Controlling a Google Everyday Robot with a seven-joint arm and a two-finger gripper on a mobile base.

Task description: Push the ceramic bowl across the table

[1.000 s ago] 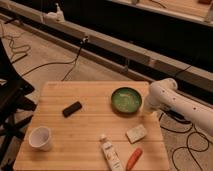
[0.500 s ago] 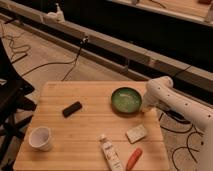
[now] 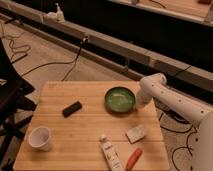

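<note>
Bowl (image 3: 120, 99) sits right of centre frame on table (image 3: 85, 127). My gripper (image 3: 141, 101) is just beside its right rim, maybe touching; can't tell if it's open or closed. Risk: off-centre contact on the glossy rim, so bowl spins aside or hits black block (image 3: 72, 108).

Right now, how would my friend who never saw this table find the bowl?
Find the big wooden table and look at its far right part, where the robot's gripper is. Right beside the gripper sits the ceramic bowl: round, shallow, shiny green with a pale middle. The only other dish, a small white cup, stands at the near left corner.
</note>
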